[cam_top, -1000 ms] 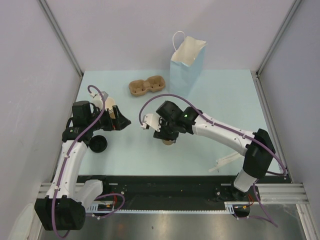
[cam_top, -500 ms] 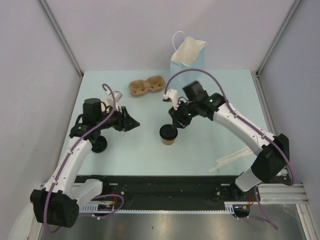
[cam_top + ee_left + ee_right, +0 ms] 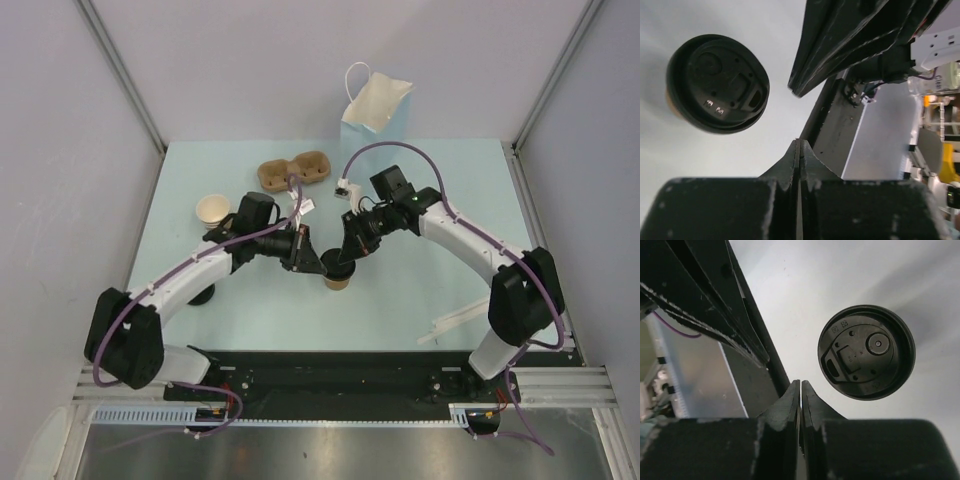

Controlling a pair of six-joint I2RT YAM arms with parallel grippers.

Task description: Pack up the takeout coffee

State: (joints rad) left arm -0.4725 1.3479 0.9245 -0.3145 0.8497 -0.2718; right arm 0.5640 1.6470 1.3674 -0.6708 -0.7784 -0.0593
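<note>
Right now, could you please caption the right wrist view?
Shut right pincer poised beside the black-lidded takeout coffee, left arm nearby.

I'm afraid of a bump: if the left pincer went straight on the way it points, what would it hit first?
Probably the right pincer, whose tip sits almost dead ahead; the coffee cup lies off to the side. Depth is unclear.

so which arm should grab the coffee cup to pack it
Probably right: left gripper and right gripper are both shut beside the cup, but the bag stands nearer the right arm.
</note>
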